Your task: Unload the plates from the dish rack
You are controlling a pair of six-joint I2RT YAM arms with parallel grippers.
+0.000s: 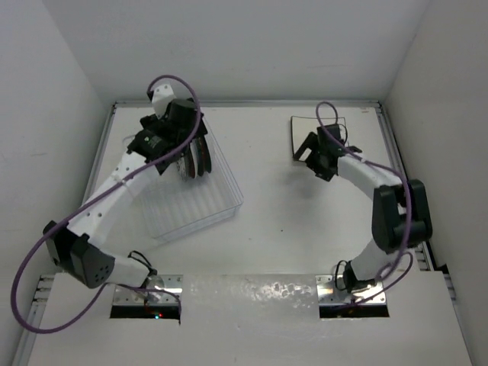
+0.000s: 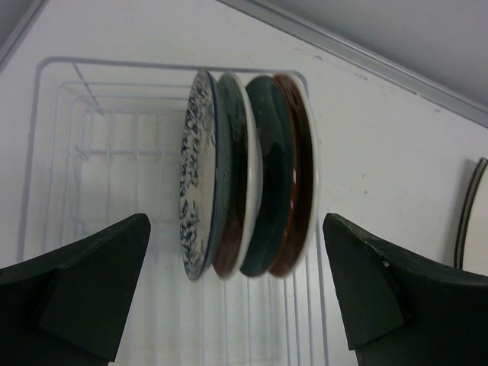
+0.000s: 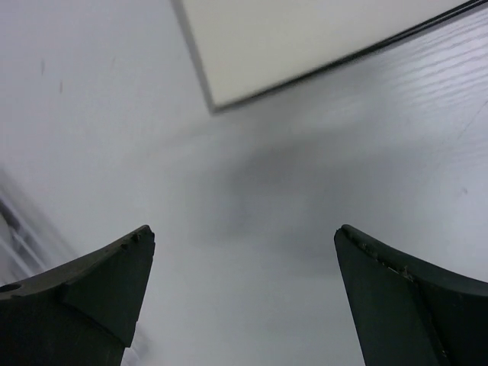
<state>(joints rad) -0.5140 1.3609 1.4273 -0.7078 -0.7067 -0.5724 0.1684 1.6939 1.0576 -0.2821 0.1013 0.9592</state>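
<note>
The dish rack (image 1: 191, 207) is a clear ribbed tray at the left of the table. Four round plates stand upright on edge at its far end (image 1: 198, 160): a white one with blue flowers (image 2: 197, 191) and three red and teal ones (image 2: 235, 175) (image 2: 293, 183). My left gripper (image 1: 181, 151) hovers over them, open. In the left wrist view its fingers flank the stack (image 2: 236, 223) without touching it. The square cream plate (image 1: 306, 130) (image 3: 305, 38) lies flat on the table at the back right. My right gripper (image 1: 313, 158) (image 3: 244, 232) is open and empty just in front of it.
The rack's clear wall (image 2: 46, 152) runs along the right of the stack, and its edge (image 3: 15, 229) shows at the left of the right wrist view. White walls enclose the table on three sides. A metal rail (image 2: 366, 61) runs along the back.
</note>
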